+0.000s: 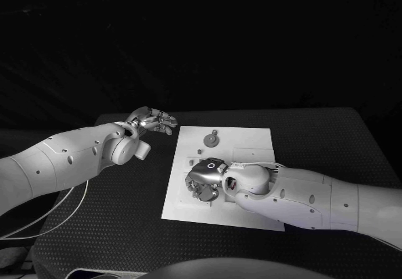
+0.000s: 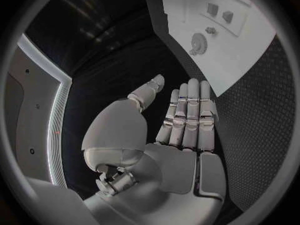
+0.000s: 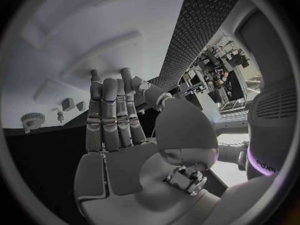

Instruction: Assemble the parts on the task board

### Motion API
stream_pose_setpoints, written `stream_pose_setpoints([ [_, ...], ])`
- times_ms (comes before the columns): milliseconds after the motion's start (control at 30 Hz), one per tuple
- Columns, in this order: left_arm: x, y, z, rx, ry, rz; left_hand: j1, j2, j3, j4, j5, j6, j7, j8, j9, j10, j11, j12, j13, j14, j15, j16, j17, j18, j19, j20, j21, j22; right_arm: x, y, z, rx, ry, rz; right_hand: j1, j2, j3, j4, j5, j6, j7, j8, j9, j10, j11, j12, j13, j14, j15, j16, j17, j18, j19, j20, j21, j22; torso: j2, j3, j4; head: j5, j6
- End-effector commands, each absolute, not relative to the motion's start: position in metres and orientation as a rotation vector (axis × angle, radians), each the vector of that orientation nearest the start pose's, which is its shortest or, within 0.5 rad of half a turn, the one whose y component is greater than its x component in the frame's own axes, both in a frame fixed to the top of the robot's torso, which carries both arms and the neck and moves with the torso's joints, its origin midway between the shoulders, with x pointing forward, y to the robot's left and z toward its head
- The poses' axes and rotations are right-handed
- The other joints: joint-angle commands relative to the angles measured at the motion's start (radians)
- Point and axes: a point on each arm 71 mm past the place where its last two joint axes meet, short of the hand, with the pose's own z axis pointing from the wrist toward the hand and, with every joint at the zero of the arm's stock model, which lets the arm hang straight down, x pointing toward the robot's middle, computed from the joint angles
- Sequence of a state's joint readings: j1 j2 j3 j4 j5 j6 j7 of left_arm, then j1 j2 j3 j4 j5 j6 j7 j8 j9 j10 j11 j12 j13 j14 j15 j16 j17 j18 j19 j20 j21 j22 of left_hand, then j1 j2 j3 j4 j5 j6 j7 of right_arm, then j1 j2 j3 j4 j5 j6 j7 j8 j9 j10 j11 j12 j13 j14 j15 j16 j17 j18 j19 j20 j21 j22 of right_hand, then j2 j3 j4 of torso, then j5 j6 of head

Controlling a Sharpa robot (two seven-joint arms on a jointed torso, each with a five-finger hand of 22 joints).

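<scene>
Left hand [image 1: 153, 122] is seen just off the far left corner of the task board [image 1: 251, 145], above the black table [image 1: 100, 232], with its fingers extended side by side and nothing held between them; in the left wrist view the same hand [image 2: 181, 125] is shown flat and empty, the board [image 2: 219, 40] lying beyond its fingertips. Right hand [image 1: 205, 180] is placed over the middle of the board, palm turned down, and in the right wrist view its fingers [image 3: 112, 115] are shown straight and close together with nothing gripped. A round gear-like part [image 1: 211, 139] is seen lying on the far portion of the board, apart from both hands; it is also visible in the left wrist view [image 2: 198, 43], near two small block-shaped parts [image 2: 220, 12] seated in a shallow recess. Whether the right hand touches the board cannot be told.
</scene>
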State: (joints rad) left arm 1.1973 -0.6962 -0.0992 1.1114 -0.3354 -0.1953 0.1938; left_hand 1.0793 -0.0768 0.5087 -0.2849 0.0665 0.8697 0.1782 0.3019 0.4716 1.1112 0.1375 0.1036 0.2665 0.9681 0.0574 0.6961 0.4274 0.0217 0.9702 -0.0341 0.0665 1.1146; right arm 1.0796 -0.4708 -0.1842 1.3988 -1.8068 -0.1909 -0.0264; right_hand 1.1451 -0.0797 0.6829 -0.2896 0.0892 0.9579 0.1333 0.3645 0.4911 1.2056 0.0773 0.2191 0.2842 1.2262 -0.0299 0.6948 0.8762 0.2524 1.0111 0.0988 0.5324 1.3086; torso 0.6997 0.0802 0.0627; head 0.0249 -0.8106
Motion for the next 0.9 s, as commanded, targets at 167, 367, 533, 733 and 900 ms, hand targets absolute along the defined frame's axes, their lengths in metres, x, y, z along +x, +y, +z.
stream_pose_setpoints([
  [167,0.5451,0.2527,-0.2311,-0.900,1.693,-1.147,-0.009,0.002,-0.002,0.001,-0.002,-0.006,0.000,0.005,-0.001,-0.005,-0.001,0.007,-0.001,0.002,0.008,-0.007,0.002,-0.007,-0.008,0.000,0.001,-0.002,0.4184,-0.0396,-0.2947,-0.770,1.771,0.795,-0.023,-0.056,-0.002,0.005,0.006,-0.039,0.017,-0.027,-0.015,-0.039,0.015,-0.026,-0.011,-0.013,0.013,0.005,0.001,0.009,-0.009,0.006,0.000,0.020,0.000,0.0006,0.0001,0.001,0.000],
  [367,0.5450,0.2529,-0.2311,-0.900,1.693,-1.146,-0.009,0.001,-0.003,0.001,-0.002,-0.007,0.000,0.005,-0.001,-0.005,0.000,0.007,-0.001,0.002,0.008,-0.007,0.002,-0.007,-0.008,0.000,0.001,-0.002,0.4186,-0.0395,-0.2933,-0.747,1.763,0.817,-0.051,-0.104,-0.007,0.030,0.006,-0.090,0.041,-0.058,-0.030,-0.093,0.037,-0.060,-0.030,-0.037,0.033,0.017,0.008,0.009,-0.026,0.012,0.002,0.024,0.000,0.0007,-0.0003,0.000,0.000],
  [533,0.5450,0.2531,-0.2310,-0.900,1.693,-1.145,-0.009,0.001,-0.003,0.001,-0.002,-0.007,0.000,0.005,-0.002,-0.005,0.000,0.007,-0.001,0.002,0.008,-0.007,0.003,-0.007,-0.008,0.000,0.001,-0.002,0.4188,-0.0397,-0.2925,-0.738,1.754,0.823,-0.055,-0.112,-0.019,0.034,0.005,-0.102,0.046,-0.063,-0.035,-0.107,0.044,-0.069,-0.039,-0.052,0.039,0.032,0.013,0.009,-0.037,0.015,0.009,0.025,0.000,0.0009,-0.0003,0.000,-0.001],
  [733,0.5449,0.2530,-0.2311,-0.901,1.695,-1.146,-0.008,0.001,-0.002,0.001,-0.002,-0.007,0.000,0.005,-0.002,-0.006,0.000,0.007,-0.001,0.003,0.008,-0.007,0.003,-0.007,-0.008,0.000,0.001,-0.003,0.4194,-0.0406,-0.2912,-0.723,1.738,0.830,-0.052,-0.110,-0.020,0.034,0.005,-0.103,0.047,-0.063,-0.036,-0.108,0.044,-0.070,-0.041,-0.054,0.040,0.037,0.014,0.009,-0.039,0.015,0.013,0.024,0.000,0.0007,0.0002,0.000,0.001],
  [900,0.5451,0.2536,-0.2311,-0.901,1.694,-1.144,-0.008,0.001,-0.002,0.001,-0.002,-0.007,0.000,0.005,-0.002,-0.006,0.000,0.007,-0.001,0.003,0.008,-0.008,0.003,-0.007,-0.008,0.000,0.001,-0.003,0.4204,-0.0457,-0.2898,-0.694,1.728,0.841,-0.049,-0.114,-0.022,0.033,0.005,-0.108,0.048,-0.065,-0.037,-0.111,0.046,-0.072,-0.044,-0.059,0.041,0.042,0.014,0.009,-0.042,0.015,0.016,0.024,0.000,0.0002,0.0001,-0.001,0.004],
])
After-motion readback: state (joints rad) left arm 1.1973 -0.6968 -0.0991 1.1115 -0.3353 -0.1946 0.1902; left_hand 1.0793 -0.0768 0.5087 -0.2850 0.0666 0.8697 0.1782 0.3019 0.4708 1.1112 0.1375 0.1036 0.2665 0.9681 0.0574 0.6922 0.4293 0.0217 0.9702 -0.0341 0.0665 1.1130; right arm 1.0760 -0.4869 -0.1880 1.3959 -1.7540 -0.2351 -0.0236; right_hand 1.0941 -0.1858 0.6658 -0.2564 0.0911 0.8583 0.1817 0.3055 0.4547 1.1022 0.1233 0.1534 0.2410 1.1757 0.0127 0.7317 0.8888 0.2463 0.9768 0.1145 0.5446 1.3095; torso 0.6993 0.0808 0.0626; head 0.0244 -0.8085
